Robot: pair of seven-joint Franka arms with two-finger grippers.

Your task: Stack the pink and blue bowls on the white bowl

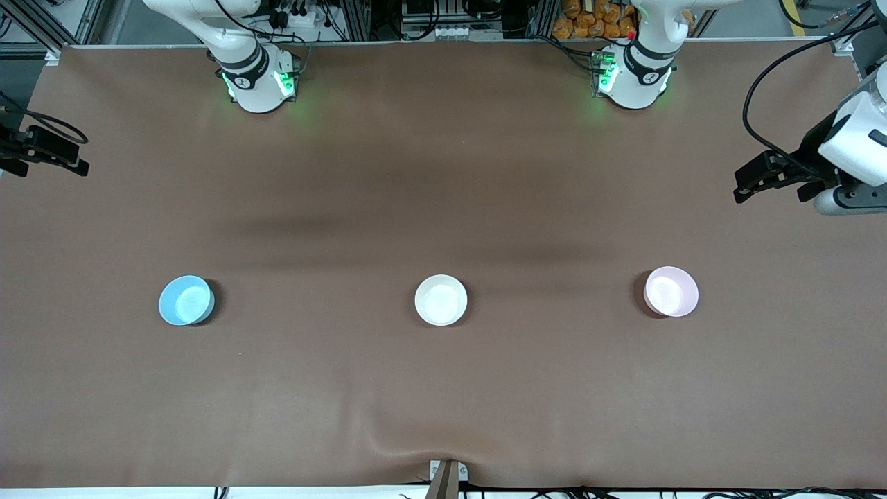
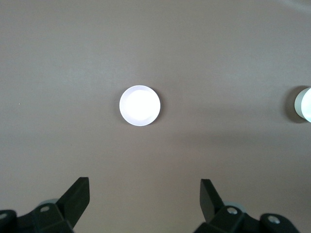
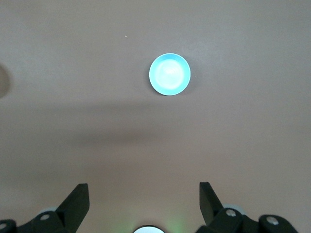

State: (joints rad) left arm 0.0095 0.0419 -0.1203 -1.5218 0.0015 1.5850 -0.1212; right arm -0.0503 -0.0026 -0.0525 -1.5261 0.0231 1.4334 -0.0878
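Note:
Three bowls stand in a row on the brown table. The light blue bowl [image 1: 186, 300] is toward the right arm's end, the white bowl [image 1: 441, 299] is in the middle, and the pale pink bowl [image 1: 671, 292] is toward the left arm's end. My left gripper [image 1: 754, 181] hangs open and empty, high over the table edge at its own end. In the left wrist view [image 2: 144, 182] it looks down on the pink bowl [image 2: 140, 105], with the white bowl [image 2: 305, 104] at the frame's edge. My right gripper [image 1: 73, 154] is open and empty, high over its end. Its wrist view [image 3: 144, 186] shows the blue bowl [image 3: 169, 74].
The brown table cover [image 1: 443, 388] has a small wrinkle at its edge nearest the front camera. The two arm bases [image 1: 258, 82] [image 1: 634, 77] stand along the edge farthest from that camera. Wide bare cover lies between the bowls.

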